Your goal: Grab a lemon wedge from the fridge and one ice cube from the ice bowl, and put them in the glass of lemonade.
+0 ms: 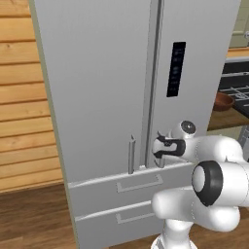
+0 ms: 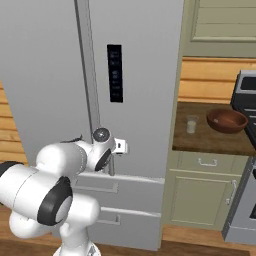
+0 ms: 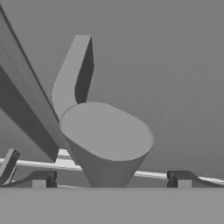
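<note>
Nearest in the hand view, the rounded upper end of the right door's bar handle (image 3: pixel 105 140) is seen end-on, centred between the two dark fingertips (image 3: pixel 183 178), which stand wide apart at the bottom corners; nothing is gripped and no contact with the handle can be confirmed. The gripper (image 3: pixel 111 180) is thus open, with the handle end just ahead of it.

From the left base view, the white arm is folded low at lower right, and the hand is held at the top of that handle, right at the seam between the two doors of the fridge (image 1: pixel 97 87). Both doors are seen closed. A second bar handle (image 1: pixel 131 154) on the left door sits just beside the seam. Below, two drawers (image 1: pixel 131 194) are stacked, each with a bar handle. The black dispenser panel (image 2: pixel 115 73) is mounted on the right door, above the hand.

Farther right, a wooden counter (image 2: pixel 200 140) adjoins the fridge. On it the glass of lemonade (image 2: pixel 191 124) stands upright, and the ice bowl (image 2: pixel 227 121) sits near it, apart, toward the stove (image 2: pixel 247 95). Contents of the bowl cannot be made out. The lemon wedge cannot be located; the fridge interior is hidden.
</note>
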You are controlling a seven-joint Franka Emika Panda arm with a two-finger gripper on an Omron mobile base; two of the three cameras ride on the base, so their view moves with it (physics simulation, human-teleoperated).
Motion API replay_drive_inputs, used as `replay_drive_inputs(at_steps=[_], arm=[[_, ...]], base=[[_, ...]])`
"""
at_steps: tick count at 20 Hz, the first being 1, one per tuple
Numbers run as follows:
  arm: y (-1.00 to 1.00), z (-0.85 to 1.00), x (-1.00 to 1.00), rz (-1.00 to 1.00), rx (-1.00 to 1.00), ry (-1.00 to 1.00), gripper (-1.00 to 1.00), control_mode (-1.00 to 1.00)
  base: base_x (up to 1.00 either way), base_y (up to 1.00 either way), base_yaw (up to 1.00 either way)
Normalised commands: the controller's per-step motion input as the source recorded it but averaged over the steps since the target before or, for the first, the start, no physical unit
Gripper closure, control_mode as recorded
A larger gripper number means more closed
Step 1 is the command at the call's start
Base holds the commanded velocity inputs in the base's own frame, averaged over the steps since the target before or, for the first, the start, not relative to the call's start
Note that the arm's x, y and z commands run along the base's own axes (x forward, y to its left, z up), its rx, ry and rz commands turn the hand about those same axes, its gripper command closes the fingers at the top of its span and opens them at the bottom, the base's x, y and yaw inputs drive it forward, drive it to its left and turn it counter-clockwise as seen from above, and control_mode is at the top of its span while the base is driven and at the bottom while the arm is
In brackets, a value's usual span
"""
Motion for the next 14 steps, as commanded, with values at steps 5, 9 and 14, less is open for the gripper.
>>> replay_drive_inputs(at_steps=[5, 9, 14], arm=[[0.03, -0.02, 0.16, 0.0, 0.0, 0.0, -1.0, -1.0], [0.02, 0.0, 0.08, 0.0, 0.0, 0.0, 1.0, -1.0], [0.0, 0.0, 0.0, 0.0, 0.0, 0.0, 1.0, -1.0]], base=[[0.0, 0.0, 0.0], [0.0, 0.0, 0.0], [0.0, 0.0, 0.0]])
